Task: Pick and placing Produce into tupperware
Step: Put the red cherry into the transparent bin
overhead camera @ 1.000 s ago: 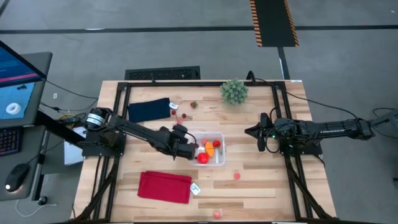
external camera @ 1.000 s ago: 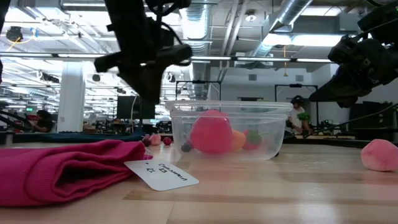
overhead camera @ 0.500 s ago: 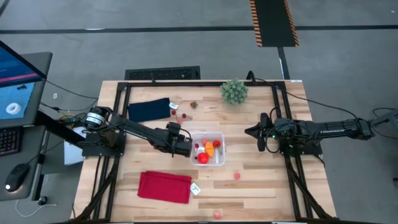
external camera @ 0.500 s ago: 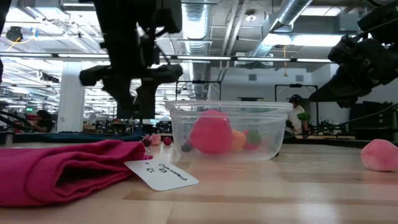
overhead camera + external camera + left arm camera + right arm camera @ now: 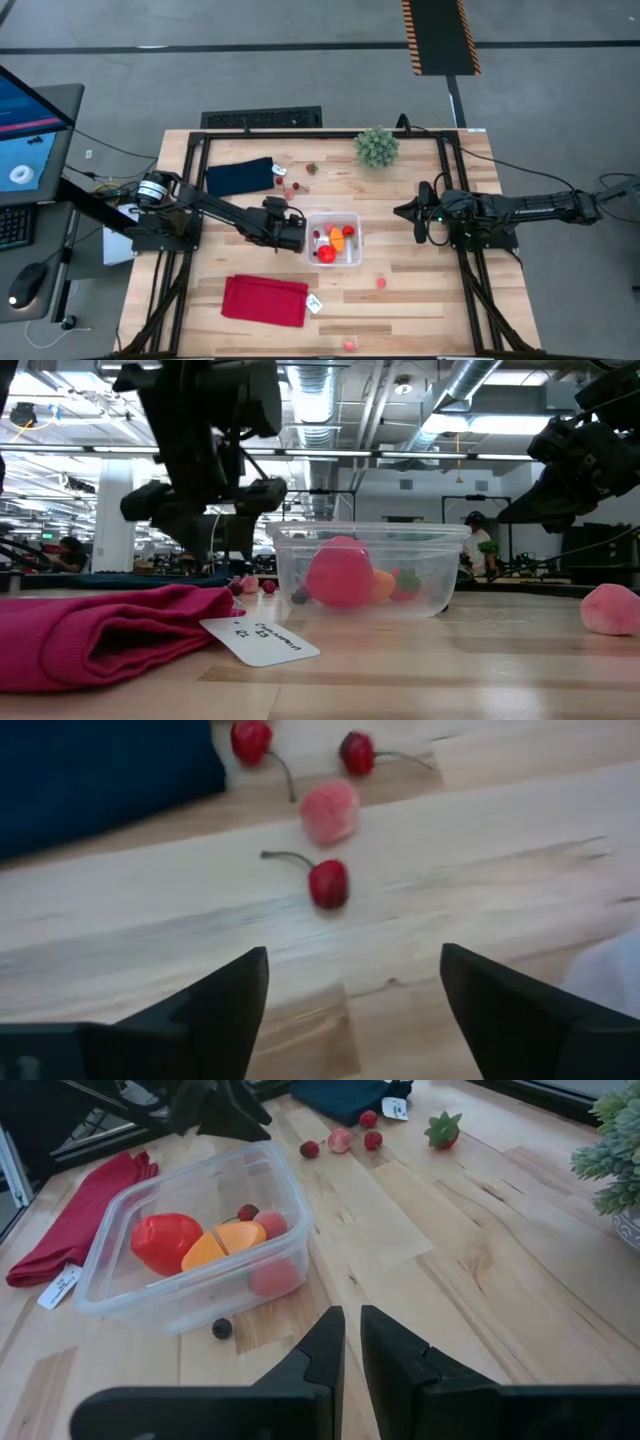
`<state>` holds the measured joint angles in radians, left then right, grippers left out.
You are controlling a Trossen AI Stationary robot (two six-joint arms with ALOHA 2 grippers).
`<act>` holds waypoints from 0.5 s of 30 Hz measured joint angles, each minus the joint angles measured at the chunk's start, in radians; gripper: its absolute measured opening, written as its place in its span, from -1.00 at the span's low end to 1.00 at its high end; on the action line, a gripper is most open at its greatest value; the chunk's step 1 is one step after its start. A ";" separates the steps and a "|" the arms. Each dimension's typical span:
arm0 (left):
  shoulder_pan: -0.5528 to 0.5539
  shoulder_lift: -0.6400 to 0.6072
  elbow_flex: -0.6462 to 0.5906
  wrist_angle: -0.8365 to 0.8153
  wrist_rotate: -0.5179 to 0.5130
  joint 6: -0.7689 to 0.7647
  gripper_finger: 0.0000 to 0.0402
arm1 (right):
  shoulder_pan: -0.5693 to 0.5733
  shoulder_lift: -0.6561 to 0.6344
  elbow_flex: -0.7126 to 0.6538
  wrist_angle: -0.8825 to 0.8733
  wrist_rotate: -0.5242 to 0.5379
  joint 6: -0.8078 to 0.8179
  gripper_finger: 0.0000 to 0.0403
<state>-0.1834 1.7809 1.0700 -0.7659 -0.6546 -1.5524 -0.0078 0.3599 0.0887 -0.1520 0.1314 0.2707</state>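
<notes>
On the left of the table, the left gripper [image 5: 290,232] is held with its fingers spread and empty, just beside the left wall of the clear tupperware [image 5: 352,255], and three loose cherries [image 5: 329,883] and a pink berry [image 5: 330,811] are seen ahead of it beside the navy cloth [image 5: 239,176]. Inside the tupperware, near the table's middle, a red pepper [image 5: 165,1242], an orange piece [image 5: 227,1243] and some small red and pink produce are contained, while a dark berry [image 5: 222,1328] is left on the wood just outside its wall. To the right, the right gripper [image 5: 403,212] is kept well apart from the tupperware, its fingers closed on nothing.
</notes>
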 joint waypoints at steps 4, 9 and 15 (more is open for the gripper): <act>0.022 0.000 -0.056 0.104 0.005 -0.017 0.52 | 0.000 0.000 0.000 0.000 0.000 0.000 -0.70; 0.048 -0.008 -0.082 0.166 0.025 0.029 0.56 | 0.000 0.000 0.000 0.000 0.000 0.000 -0.70; 0.086 -0.007 -0.117 0.209 0.069 0.033 0.56 | 0.000 0.000 0.000 0.000 0.000 0.000 -0.70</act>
<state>-0.0974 1.7737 0.9527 -0.5565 -0.5855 -1.5196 -0.0078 0.3599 0.0883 -0.1520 0.1314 0.2707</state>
